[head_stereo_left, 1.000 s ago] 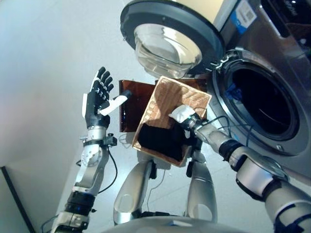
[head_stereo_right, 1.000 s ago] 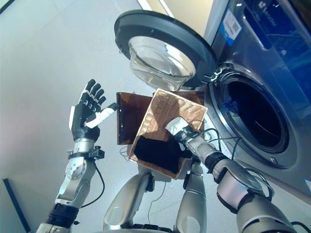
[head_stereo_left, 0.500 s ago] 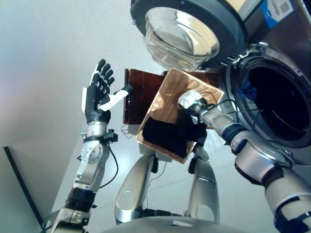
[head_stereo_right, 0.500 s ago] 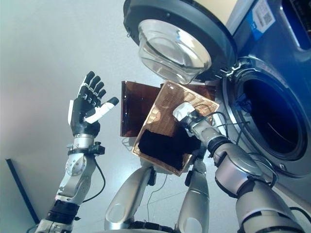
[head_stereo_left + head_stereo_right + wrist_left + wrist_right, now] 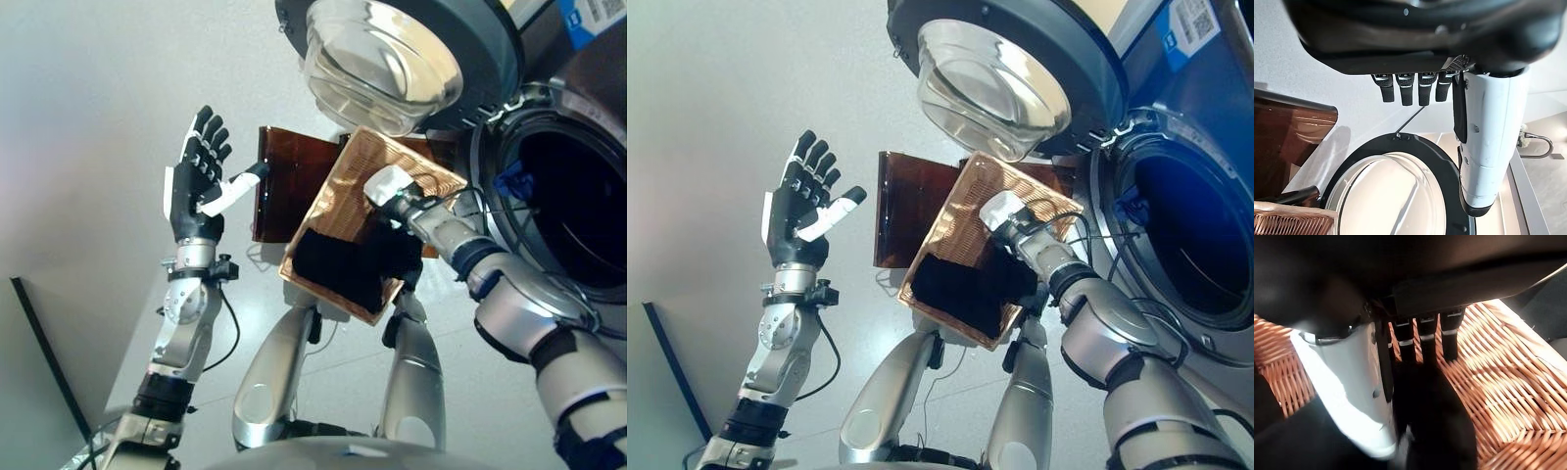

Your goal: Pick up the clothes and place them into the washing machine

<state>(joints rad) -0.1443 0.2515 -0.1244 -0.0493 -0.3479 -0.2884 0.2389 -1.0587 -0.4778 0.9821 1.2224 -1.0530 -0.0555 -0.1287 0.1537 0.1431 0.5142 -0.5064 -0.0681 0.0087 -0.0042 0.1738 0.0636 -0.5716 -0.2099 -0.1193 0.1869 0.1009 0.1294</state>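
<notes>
Black clothes (image 5: pixel 343 264) in wicker basket (image 5: pixel 411 181) — right hand (image 5: pixel 1400 382) reaches for them — left hand (image 5: pixel 196 191) splayed.

The scene is lit brightly but unevenly from above, and the pale floor (image 5: pixel 88 117) is almost washed out, with only soft shadows under the brown panel (image 5: pixel 289 186). Glare is seen on the glass bowl of the washing machine door (image 5: pixel 387 59), where white reflections are spread. The drum opening (image 5: pixel 578 211) is left very dark, and little detail can be made out inside. Straight edges are bent near the borders of the head views. In the right wrist view the right hand (image 5: pixel 1371 367) is shown dark and blurred, while strips of light fall on the wicker basket (image 5: pixel 1498 382)
</notes>
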